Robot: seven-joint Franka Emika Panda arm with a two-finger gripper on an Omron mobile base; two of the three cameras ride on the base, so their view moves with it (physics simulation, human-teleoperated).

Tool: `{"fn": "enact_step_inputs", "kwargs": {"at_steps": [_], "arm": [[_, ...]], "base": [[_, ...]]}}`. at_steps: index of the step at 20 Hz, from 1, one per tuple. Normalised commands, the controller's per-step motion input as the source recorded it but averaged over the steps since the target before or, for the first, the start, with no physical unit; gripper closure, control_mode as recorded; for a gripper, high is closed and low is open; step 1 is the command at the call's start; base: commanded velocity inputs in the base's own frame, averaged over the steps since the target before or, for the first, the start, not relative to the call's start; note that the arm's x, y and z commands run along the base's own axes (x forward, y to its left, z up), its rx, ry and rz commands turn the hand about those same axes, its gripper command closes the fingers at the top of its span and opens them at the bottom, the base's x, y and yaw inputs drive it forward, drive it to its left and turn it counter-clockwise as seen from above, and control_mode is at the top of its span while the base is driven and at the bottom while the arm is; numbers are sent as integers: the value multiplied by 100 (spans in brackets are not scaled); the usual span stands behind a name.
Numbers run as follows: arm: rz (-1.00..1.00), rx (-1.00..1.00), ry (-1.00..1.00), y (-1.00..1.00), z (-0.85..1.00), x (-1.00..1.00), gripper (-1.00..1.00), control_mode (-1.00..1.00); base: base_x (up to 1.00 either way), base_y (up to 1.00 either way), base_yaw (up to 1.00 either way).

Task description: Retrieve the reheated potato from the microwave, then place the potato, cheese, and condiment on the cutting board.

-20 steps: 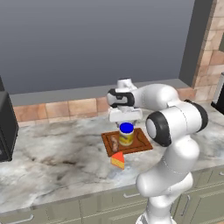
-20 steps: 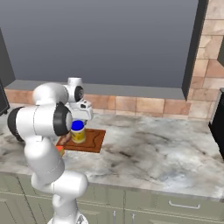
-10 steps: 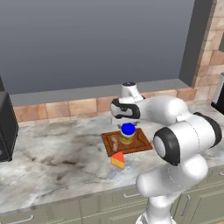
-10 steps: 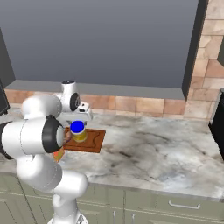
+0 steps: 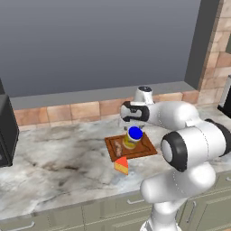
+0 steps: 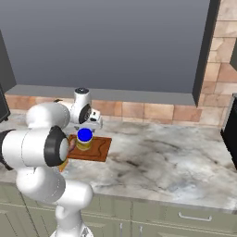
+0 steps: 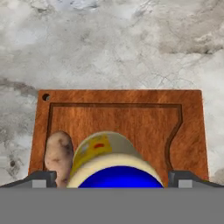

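Observation:
The cutting board lies on the marble counter. On it stands the condiment jar, tilted, blue lid leaning to the right. The potato lies on the board just left of the jar. The cheese wedge rests on the counter, touching the board's front edge. My gripper hangs just above and behind the jar, open. In the hand view its fingertips stand wide on either side of the jar without touching it.
The black microwave stands at the left end of the counter. A brick backsplash and a grey ledge run behind the board. A dark appliance sits at the counter's right end. Bare marble stretches right of the board.
The arm has swung its elbow round and the hand has shifted a little to the right and lower above the jar. The potato and cheese have stayed put, but the jar has tipped.

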Motion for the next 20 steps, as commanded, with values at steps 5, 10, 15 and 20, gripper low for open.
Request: {"fn": "enact_step_inputs", "kwargs": {"at_steps": [5, 10, 15, 20], "arm": [[0, 33, 12, 21, -68, 31, -100, -100], [0, 32, 3, 29, -60, 5, -100, -100], [0, 7, 0, 18, -7, 27, -100, -100], [0, -24, -6, 13, 15, -2, -100, -100]], "base": [[0, 0, 0], [0, 0, 0], [0, 0, 0], [0, 0, 0]]}}
